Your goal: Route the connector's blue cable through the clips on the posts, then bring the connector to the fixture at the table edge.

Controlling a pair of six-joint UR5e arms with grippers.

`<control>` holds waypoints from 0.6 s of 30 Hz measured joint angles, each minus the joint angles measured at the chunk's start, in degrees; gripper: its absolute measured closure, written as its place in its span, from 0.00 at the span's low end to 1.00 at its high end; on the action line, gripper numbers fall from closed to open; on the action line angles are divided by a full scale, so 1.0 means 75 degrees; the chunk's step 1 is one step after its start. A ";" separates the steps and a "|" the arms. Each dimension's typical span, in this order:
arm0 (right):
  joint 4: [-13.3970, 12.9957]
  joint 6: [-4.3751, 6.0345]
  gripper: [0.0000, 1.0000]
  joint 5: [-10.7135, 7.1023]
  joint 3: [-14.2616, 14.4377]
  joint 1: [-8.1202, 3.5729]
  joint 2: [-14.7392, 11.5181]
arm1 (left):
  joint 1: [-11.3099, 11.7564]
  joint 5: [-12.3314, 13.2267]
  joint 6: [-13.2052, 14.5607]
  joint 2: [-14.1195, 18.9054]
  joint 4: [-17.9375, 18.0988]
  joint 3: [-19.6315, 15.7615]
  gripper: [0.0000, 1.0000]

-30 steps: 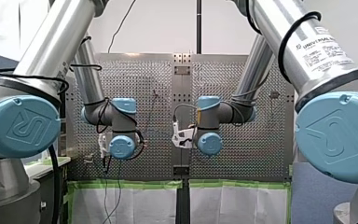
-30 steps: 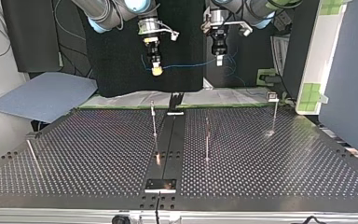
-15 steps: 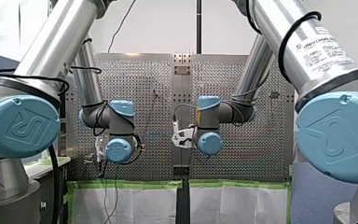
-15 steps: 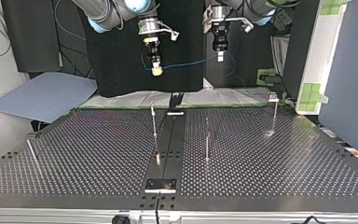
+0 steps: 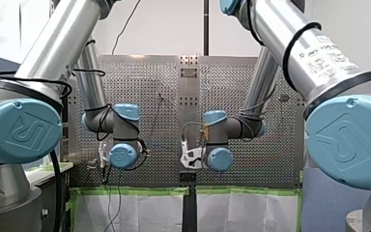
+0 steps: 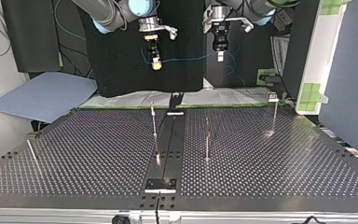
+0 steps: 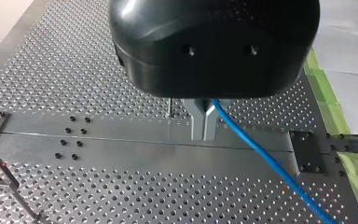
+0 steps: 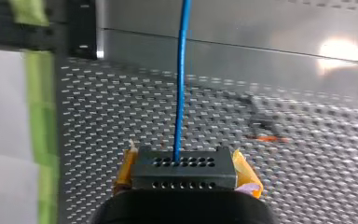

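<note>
In the right wrist view a black connector [image 8: 183, 161] with rows of holes sits between yellow pads [image 8: 245, 171], and my right gripper [image 8: 185, 170] is shut on it. Its blue cable [image 8: 181, 79] runs straight ahead from it. My left gripper [image 7: 204, 134], black with metal fingers, is shut on the blue cable [image 7: 261, 161], which trails away beside it. In the top view both hang above the table's far edge: my right gripper [image 6: 156, 64] at the left, my left gripper [image 6: 220, 56] at the right, the cable [image 6: 186, 59] strung between them.
Thin posts stand on the perforated table [image 6: 270, 172]: one [image 6: 154, 119] near the centre rail, one [image 6: 207, 140] beside it, one [image 6: 275, 112] at the top view's right, a leaning one [image 6: 31, 154] at its left. A fixture plate [image 6: 160, 185] lies at the near edge.
In the top view my left gripper sank a little and shifted slightly right with the cable, then held still. My right gripper then moved down with the connector. The cable hangs straighter.
</note>
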 joint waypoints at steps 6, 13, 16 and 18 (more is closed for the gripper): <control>0.0026 0.0002 1.00 0.0001 -0.0001 -0.0001 0.0388 | 0.0000 0.0000 0.0000 0.0000 0.0000 0.0000 1.00; 0.0028 0.0003 1.00 0.0001 -0.0002 -0.0001 0.0595 | -0.0011 -0.0010 -0.0009 -0.0012 -0.0009 0.0010 1.00; 0.0098 0.0055 1.00 0.0013 -0.0071 0.0003 0.0538 | -0.0113 -0.0113 -0.0114 -0.0114 -0.0111 0.0111 1.00; 0.0199 0.0146 1.00 0.0029 -0.0174 0.0038 0.0436 | -0.0236 -0.0236 -0.0226 -0.0236 -0.0238 0.0234 1.00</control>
